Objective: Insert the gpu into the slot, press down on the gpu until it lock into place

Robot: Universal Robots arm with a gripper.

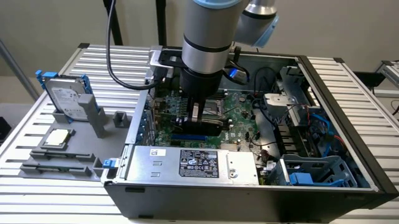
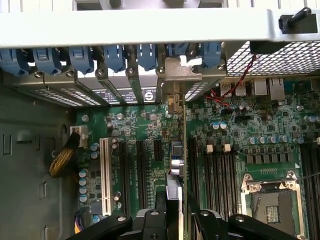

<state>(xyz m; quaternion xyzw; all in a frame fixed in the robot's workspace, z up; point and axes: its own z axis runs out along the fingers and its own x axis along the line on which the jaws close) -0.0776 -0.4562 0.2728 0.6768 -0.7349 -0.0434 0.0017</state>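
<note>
The gpu (image 1: 204, 126) is a black card held on edge inside the open computer case (image 1: 349, 140), low over the green motherboard (image 1: 237, 112). My gripper (image 1: 198, 117) is shut on its top edge. A stretch of the bright-blue slot (image 1: 188, 138) shows just below the card, on the side nearer the power supply. In the wrist view the gpu (image 2: 178, 150) appears edge-on, running from its metal bracket (image 2: 181, 75) at the case's rear wall down to my gripper (image 2: 175, 202). One dark finger (image 2: 161, 212) sits on each side of it. The card hides the slot there.
A silver labelled power-supply box (image 1: 193, 163) lies close by the card. Black memory slots (image 2: 220, 167) and the CPU socket (image 2: 270, 202) flank it. Blue bracket clips (image 2: 115, 55) line the rear wall. On the table stand a hard drive (image 1: 67, 99) and a CPU chip (image 1: 57, 136).
</note>
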